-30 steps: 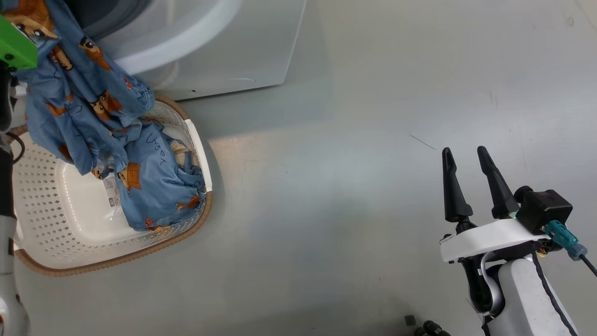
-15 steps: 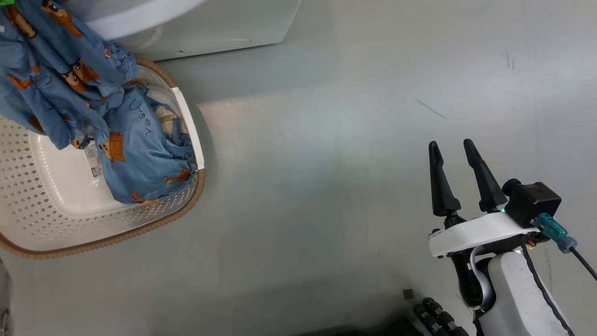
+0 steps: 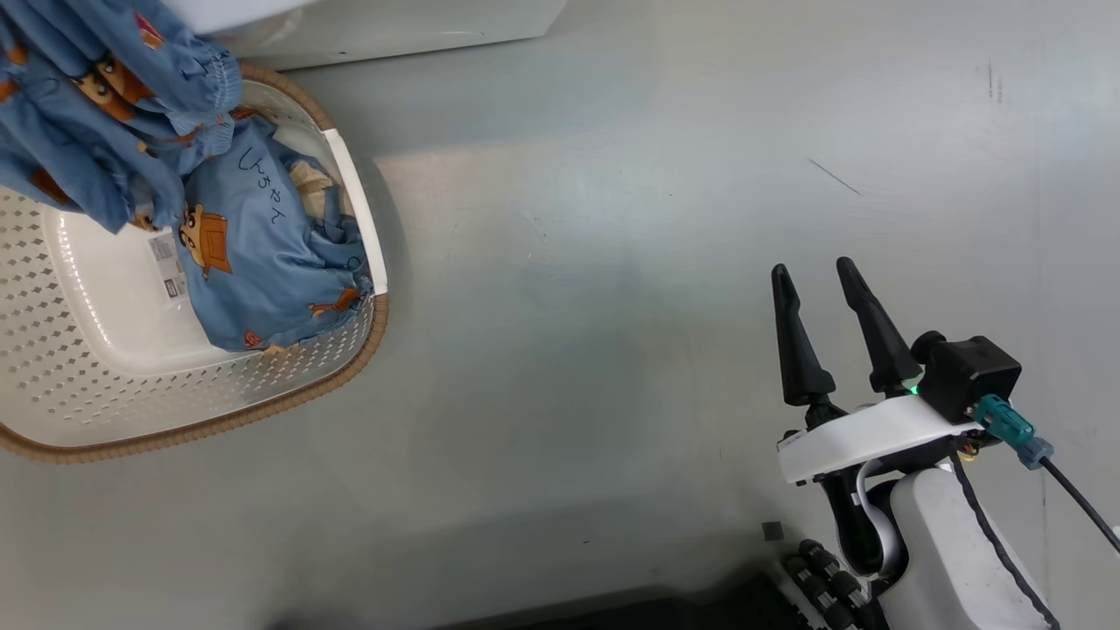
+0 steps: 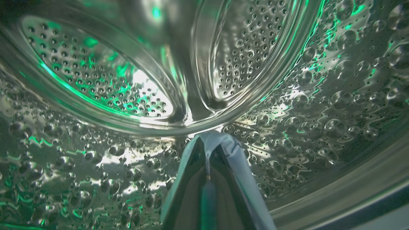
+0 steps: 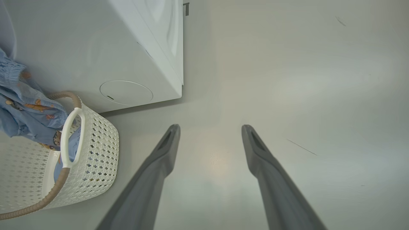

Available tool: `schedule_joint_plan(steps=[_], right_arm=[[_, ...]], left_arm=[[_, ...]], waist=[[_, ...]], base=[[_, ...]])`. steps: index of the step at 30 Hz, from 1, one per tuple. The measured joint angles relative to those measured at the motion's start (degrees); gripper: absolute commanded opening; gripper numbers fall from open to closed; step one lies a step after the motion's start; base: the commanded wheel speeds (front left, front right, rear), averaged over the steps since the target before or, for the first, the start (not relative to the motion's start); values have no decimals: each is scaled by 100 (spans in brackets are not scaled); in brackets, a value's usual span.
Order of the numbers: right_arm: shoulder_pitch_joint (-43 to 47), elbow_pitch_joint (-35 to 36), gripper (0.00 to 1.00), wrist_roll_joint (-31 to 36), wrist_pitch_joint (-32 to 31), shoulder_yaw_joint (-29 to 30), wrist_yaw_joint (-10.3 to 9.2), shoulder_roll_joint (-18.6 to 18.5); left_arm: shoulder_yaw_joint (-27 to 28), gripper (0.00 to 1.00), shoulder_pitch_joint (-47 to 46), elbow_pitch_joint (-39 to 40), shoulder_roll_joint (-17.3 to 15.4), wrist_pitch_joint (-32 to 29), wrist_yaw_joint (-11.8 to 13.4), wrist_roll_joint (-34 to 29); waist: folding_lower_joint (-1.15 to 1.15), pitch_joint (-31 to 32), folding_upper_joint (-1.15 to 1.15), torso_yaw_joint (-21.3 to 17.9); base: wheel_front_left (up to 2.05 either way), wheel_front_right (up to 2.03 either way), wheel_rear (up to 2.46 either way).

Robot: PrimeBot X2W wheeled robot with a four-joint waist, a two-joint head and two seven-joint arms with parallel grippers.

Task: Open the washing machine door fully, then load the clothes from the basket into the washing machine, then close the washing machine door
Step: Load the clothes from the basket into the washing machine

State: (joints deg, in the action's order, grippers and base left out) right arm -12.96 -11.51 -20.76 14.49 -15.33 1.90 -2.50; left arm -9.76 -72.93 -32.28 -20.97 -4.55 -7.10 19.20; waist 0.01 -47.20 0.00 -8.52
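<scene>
The right gripper (image 3: 811, 267) is held well right of the basket (image 3: 289, 372), jaws spread wide, nothing taken. Against the basket's right wall one of the clothes (image 3: 262, 262) is bunched: light blue, printed with orange-brown figures and dark script. It is judged soft, light and limp; a raised fold should be pinched. Beyond the basket, the left gripper (image 4: 207, 138) is closed on a hanging garment (image 3: 96, 105), its tips inside the drum (image 4: 287, 95) of the washing machine (image 3: 394, 26).

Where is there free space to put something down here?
The floor between the basket and the open right gripper is wide and bare. In the basket, the left part of the bottom is free; clothes crowd its right side.
</scene>
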Motion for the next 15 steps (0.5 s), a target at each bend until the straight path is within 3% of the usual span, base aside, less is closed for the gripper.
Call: schedule_joint_plan(steps=[15], right_arm=[[-64, -36, 100, -141, 0, -198, -29, -3]], left_arm=[[-132, 0, -591, 111, -179, 2001, 65, -751]], waist=[[0, -73, 0, -166]], base=[[0, 0, 0]])
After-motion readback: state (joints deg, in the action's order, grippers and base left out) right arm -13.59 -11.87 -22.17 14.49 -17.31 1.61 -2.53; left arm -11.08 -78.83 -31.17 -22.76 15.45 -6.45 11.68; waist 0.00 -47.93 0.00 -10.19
